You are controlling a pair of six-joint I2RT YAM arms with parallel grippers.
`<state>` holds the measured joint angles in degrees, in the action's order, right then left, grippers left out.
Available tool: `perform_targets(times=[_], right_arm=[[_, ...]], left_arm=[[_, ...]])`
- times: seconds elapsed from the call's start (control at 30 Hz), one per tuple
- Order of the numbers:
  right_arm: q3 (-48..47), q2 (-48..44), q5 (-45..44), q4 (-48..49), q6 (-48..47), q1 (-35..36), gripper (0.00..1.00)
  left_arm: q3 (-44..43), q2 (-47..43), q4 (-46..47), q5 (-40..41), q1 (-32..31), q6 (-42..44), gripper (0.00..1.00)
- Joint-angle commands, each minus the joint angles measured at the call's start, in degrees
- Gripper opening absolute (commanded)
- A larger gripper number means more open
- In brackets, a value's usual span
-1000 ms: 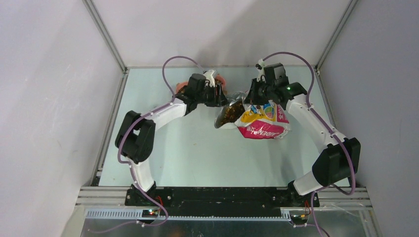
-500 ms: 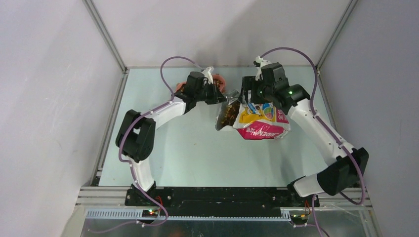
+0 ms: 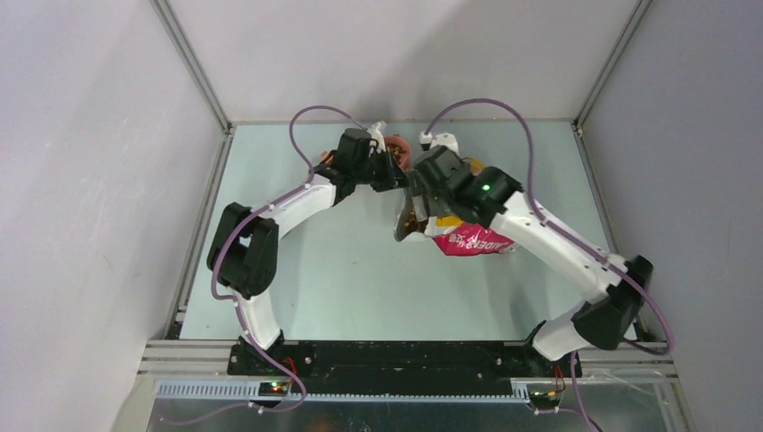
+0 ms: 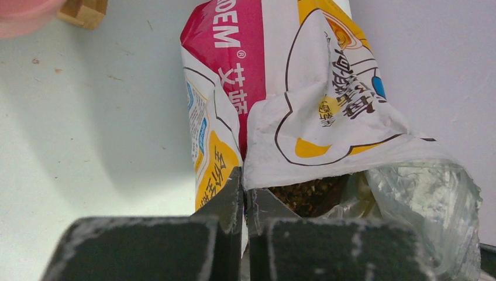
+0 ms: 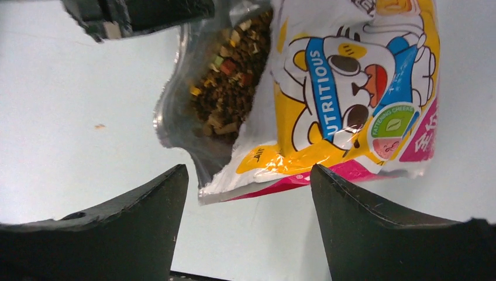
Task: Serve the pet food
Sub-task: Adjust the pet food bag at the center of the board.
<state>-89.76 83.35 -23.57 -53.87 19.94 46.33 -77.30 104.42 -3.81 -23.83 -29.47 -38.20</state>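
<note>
I see left gripper point(image 4: 244, 199) clamped on bag point(image 4: 304, 105) rim (pet food point(image 5: 228, 88) showing inside); right gripper point(image 5: 248, 171) spread wide, empty, above it.

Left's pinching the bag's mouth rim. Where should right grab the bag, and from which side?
Probably the free rim of the bag, across the pet food from the left gripper. Come from above: that film lip curls up off the table, and the open right gripper hangs right over it.

"UTRITIOUS" on blue band point(image 5: 324, 93) of bag point(image 5: 403, 35), "FATTENING CHEEKS" on green badge point(image 5: 393, 124), "DEM" on pink panel point(image 4: 234, 41)
</note>
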Motion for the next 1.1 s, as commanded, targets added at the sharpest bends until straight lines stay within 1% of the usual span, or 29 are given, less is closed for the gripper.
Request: perform_targets(times=[0.0, 0.1, 0.23, 0.3, 0.33, 0.37, 0.4, 0.43, 0.5, 0.57, 0.6, 0.63, 0.67, 0.7, 0.87, 0.97, 1.0, 1.07], right_arm=[[-2.92, 5.28, -11.67, -7.38, 5.42, 4.75, 0.8], [-3.18, 8.28, -12.28, -8.15, 6.0, 5.78, 0.8], [-4.13, 11.38, -13.93, -13.71, 8.9, 6.04, 0.76], [-3.0, 11.09, -13.79, -15.32, 9.65, 6.11, 0.71], [-1.68, 10.71, -13.39, -15.53, 9.75, 6.11, 0.67], [-1.05, 9.8, -12.36, -15.46, 9.67, 6.09, 0.65], [0.43, 9.28, -11.84, -15.19, 9.41, 6.06, 0.6], [1.06, 8.38, -10.64, -15.07, 8.93, 6.1, 0.58], [2.8, 7.71, -9.02, -15.19, 8.23, 5.67, 0.49], [3.62, 6.97, -7.46, -15.53, 7.27, 3.98, 0.29], [3.64, 6.0, -6.47, -15.67, 6.35, 3.44, 0.23], [3.41, 5.36, -5.9, -15.26, 5.82, 1.86, 0.11], [3.16, 3.82, -5.11, -14.98, 4.8, 0.88, 0.04], [2.52, 2.99, -4.79, -14.45, 3.78, -1.15, 0.0], [-0.41, -4.46, -4.63, -10.03, -2.27, -8.18, 0.0], [-0.24, -10.08, -2.82, -2.97, -7.24, -10.15, 0.0], [-0.11, -11.08, -1.48, -1.58, -8.05, -11.14, 0.0], [0.37, -13.99, 2.14, 4.26, -10.36, -12.51, 0.0]], left_arm=[[-5.5, -5.15, 4.18, -5.1, 0.03, -1.74, 0.0], [-6.14, -5.12, 1.16, -4.67, 0.07, -0.69, 0.0], [-7.79, -4.86, -1.27, -3.65, 0.25, 0.68, 0.0], [-8.49, -4.72, -2.08, -3.29, 0.52, 0.82, 0.0], [-8.75, -4.57, -2.39, -3.05, 0.63, 0.79, 0.0], [-9.34, -4.4, -3.12, -2.92, 0.93, 0.76, 0.0], [-9.62, -4.36, -3.43, -2.76, 1.05, 0.76, 0.0], [-10.11, -4.21, -3.78, -2.69, 1.41, 0.53, 0.0], [-10.65, -4.14, -4.0, -2.73, 2.03, -0.03, 0.0], [-11.25, -4.27, -4.37, -3.19, 2.76, -0.63, 0.0], [-11.45, -4.42, -4.54, -3.43, 3.24, -1.0, 0.0], [-11.75, -4.69, -4.71, -3.79, 3.53, -1.09, 0.0], [-12.09, -5.11, -5.2, -4.0, 3.98, -1.1, 0.0], [-12.18, -5.42, -5.52, -4.37, 4.25, -1.01, 0.0], [-11.85, -9.17, -10.08, -5.57, 5.25, 2.43, 0.0], [-11.63, -11.5, -14.24, -6.58, 5.22, 5.57, 0.0], [-11.47, -12.72, -15.14, -6.84, 5.26, 7.12, 0.0], [-10.92, -15.04, -17.19, -6.91, 5.21, 9.2, 0.0]])
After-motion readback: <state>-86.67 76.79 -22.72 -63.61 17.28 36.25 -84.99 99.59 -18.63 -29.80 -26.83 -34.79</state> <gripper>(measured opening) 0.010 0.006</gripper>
